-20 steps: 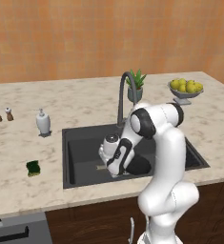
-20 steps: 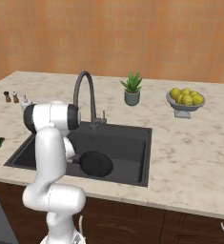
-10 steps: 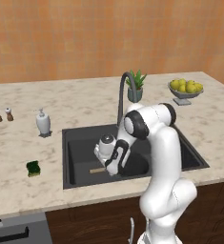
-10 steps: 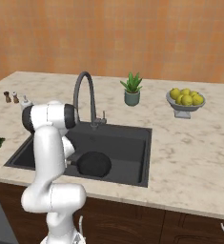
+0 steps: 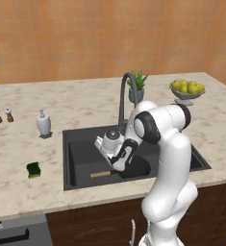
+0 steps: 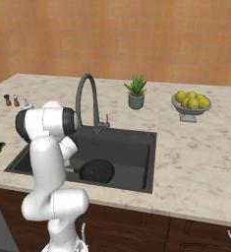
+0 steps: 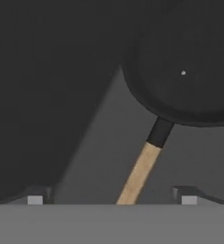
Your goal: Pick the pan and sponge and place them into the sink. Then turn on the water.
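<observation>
So the pan [image 6: 96, 171] is sitting flat on the floor of the sink [image 5: 78, 158] now, wooden handle pointing toward the left wall of the basin, and I'm watching the tool [image 7: 112, 198] hanging over it with its two tips spread wide on either side of the handle, not touching it, so it's open and holding nothing. Compared with a second ago the hand is lifting up and drifting left across the basin; back then it was sitting lower and closer over the pan, and now in the left base view it's riding up near the base of the faucet [image 5: 123, 98], leaving the handle lying bare below it. I'm reading that as the pan part still going on and the arm lining up over the handle. The sponge [image 5: 33, 169] is sitting on the worktop [image 5: 18, 144] left of the sink, well apart from the tool, with the soap dispenser [image 5: 43, 124] a bit behind it. No blue stream coming off the faucet tip yet, so water is off. Only worry I'm having is clearing the sink's left rim while working at the pan, since the hand is sitting pretty low inside the basin.
</observation>
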